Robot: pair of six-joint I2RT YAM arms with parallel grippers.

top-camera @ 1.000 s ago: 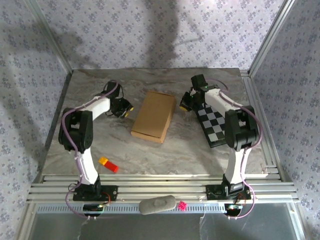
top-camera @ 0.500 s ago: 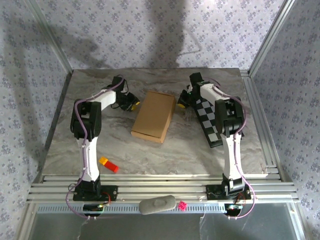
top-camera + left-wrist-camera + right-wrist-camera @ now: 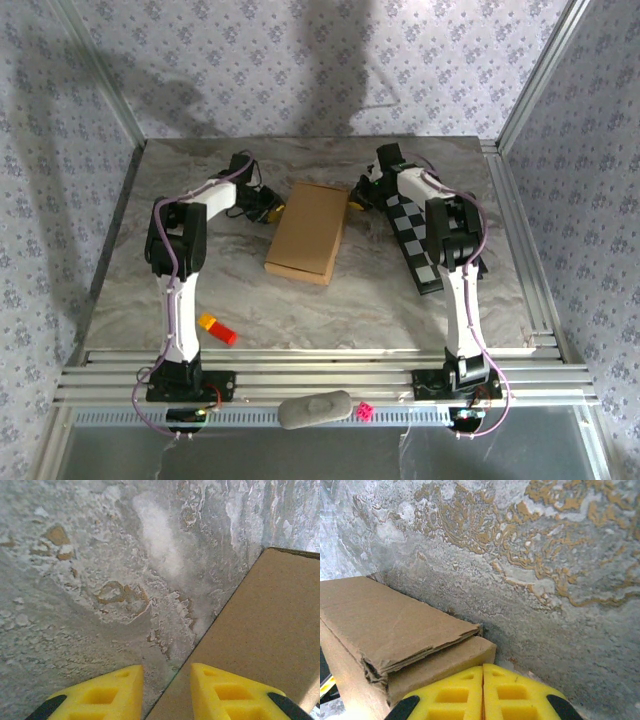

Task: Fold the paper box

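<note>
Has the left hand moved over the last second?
Yes. The left hand has moved right and slightly away from the arm bases, up to the left edge of the paper box, which has turned slightly.

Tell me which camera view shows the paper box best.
Top external: the whole paper box lies flat, its outline in view. The left wrist view catches part of its top face and one long edge; the right wrist view, one corner with layered flaps.

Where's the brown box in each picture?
Top external: the paper box lies in the middle of the marbled table.
Left wrist: it covers the lower right.
Right wrist: its corner sits at lower left.
Shared landmark: the marbled table, right beside the box.
</note>
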